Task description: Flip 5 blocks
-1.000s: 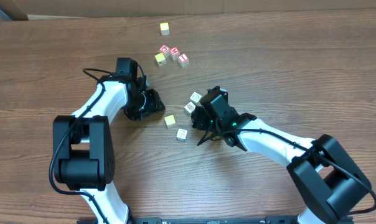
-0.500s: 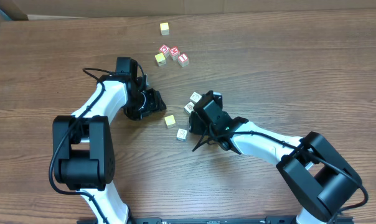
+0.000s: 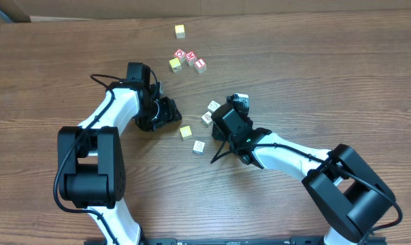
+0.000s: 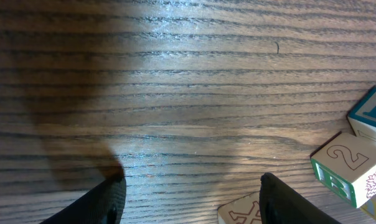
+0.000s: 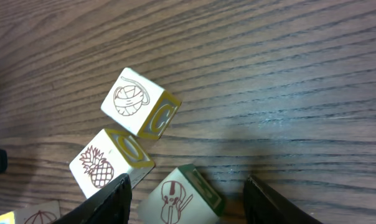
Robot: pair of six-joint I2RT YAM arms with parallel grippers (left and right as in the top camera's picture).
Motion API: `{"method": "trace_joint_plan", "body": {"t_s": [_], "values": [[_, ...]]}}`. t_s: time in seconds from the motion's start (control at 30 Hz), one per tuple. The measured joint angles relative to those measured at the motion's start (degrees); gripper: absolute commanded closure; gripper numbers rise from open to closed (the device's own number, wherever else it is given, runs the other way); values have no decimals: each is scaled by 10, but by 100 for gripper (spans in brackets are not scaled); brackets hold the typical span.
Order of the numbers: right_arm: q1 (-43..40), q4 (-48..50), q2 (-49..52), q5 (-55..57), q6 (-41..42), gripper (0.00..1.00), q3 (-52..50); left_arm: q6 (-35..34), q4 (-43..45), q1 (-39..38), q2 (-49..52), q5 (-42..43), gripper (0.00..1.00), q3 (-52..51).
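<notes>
Right fingers [image 5: 107, 202] spread, straddling one block [image 5: 175, 200] at lower centre of the wrist view. Gap on one side, nothing pinched; probably lining up to tip it. Left fingers [image 4: 94, 205] apart over bare bench [image 4: 188, 93], empty, likely parked clear. Other blocks [image 3: 186, 132] loose mid-frame overhead.

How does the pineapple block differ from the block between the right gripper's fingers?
The pineapple block shows a pineapple print and a yellow-edged side; the block between the fingers shows a different line drawing and a green-edged side. The pineapple block lies outside the open right gripper, beside one finger; the block between the fingers sits inside the gap. Both are cream-faced cubes resting on the table.
</notes>
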Motion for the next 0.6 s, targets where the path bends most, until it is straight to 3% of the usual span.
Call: {"method": "trace_joint_plan", "body": {"t_s": [0.37,0.6], "values": [[0,96,33,-3,-21,40,0,0,-1,0,0,0,38,0],[0,157,51,-41,-107,41,0,0,-1,0,0,-1,38,0]]}}
